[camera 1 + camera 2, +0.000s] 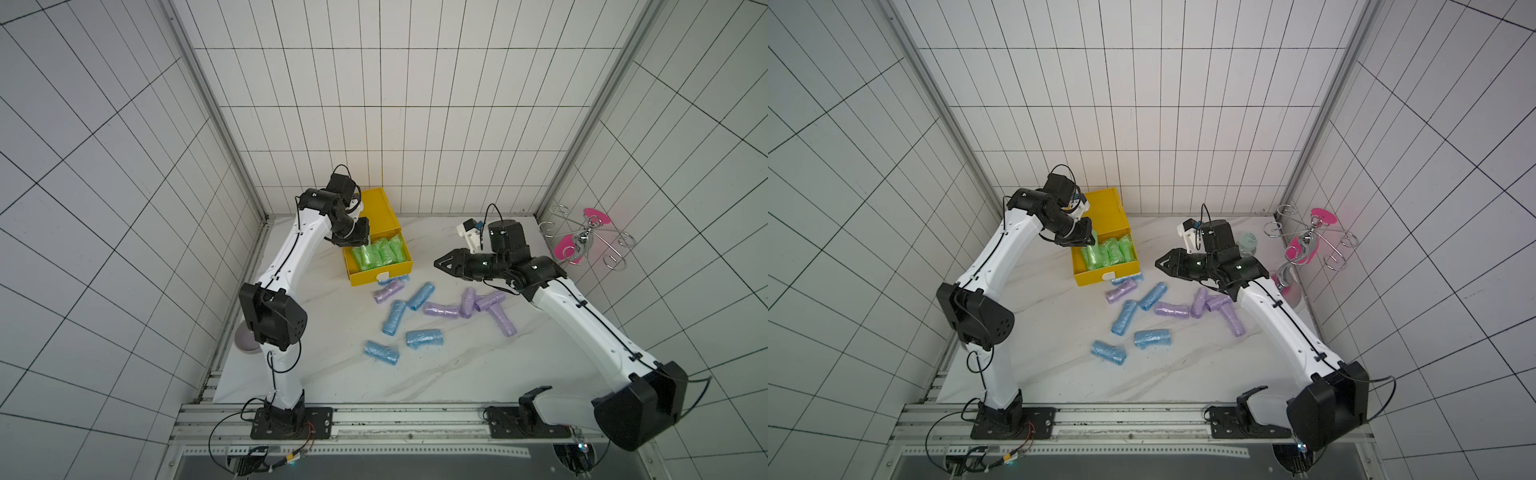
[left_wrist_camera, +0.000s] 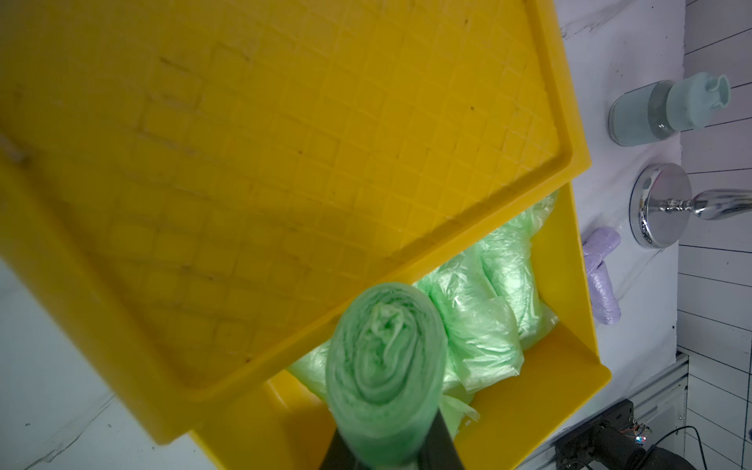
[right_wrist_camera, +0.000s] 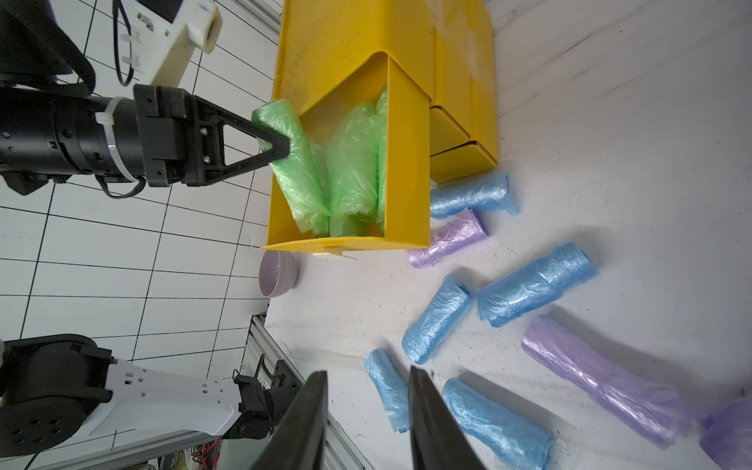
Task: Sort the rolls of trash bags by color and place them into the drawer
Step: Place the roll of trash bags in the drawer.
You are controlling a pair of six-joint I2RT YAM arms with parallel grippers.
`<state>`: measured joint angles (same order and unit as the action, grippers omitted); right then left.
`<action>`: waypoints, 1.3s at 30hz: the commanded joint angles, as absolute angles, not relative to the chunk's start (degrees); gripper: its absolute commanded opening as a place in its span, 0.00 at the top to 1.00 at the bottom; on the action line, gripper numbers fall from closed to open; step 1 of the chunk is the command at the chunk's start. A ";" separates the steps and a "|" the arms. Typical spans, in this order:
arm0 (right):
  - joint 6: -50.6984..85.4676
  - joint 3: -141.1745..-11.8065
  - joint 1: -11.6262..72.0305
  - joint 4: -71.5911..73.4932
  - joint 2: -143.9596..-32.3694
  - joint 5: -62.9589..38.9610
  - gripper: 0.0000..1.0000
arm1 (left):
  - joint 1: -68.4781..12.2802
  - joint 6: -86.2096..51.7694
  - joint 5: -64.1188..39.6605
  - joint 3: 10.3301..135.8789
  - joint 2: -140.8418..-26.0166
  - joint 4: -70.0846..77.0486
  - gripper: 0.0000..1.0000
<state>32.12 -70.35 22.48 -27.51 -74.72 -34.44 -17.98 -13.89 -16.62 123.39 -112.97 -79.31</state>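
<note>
The yellow drawer (image 1: 374, 276) stands pulled out of its yellow cabinet (image 1: 378, 210), with several green rolls of trash bags (image 1: 382, 251) side by side in it. My left gripper (image 3: 280, 148) is shut on one more green roll (image 3: 295, 167), which tilts at the drawer's left end against the others; the left wrist view shows that held roll (image 2: 384, 366) end-on. Several blue rolls (image 1: 420, 296) and lilac rolls (image 1: 441, 309) lie loose on the table in front of the drawer. My right gripper (image 3: 368, 372) hangs open and empty above the table, right of the drawer.
A lilac bowl (image 3: 278, 272) sits at the table's left edge, partly behind the left arm. A pale green jar (image 2: 667, 110) and a chrome rack with pink parts (image 1: 582, 241) stand at the back right. One blue roll (image 3: 472, 195) lies against the drawer's front.
</note>
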 commanded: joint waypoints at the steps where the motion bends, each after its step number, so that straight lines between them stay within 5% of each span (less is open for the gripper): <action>1: 32.15 -70.40 22.06 -26.63 -74.39 -34.63 0.64 | -18.28 -12.26 -16.78 124.96 -114.80 -82.53 0.91; 4: 32.31 -70.92 22.06 -26.53 -74.82 -34.71 0.64 | -18.28 -12.81 -16.21 126.10 -115.94 -82.62 0.81; 6: 32.34 -71.27 22.06 -26.53 -75.05 -34.72 0.64 | -18.19 -13.18 -15.24 127.19 -116.51 -82.61 0.63; 12: 32.42 -72.10 22.06 -26.51 -75.66 -34.87 0.64 | -17.22 -15.51 -17.27 132.34 -116.32 -81.34 0.49; 24: 33.22 -72.78 22.26 -25.72 -76.61 -35.51 0.64 | -17.36 -16.69 -13.88 129.59 -111.86 -75.74 0.52; 39: 33.66 -72.59 22.41 -24.86 -76.85 -35.51 0.65 | -18.34 -15.46 -12.68 126.51 -114.39 -74.63 0.74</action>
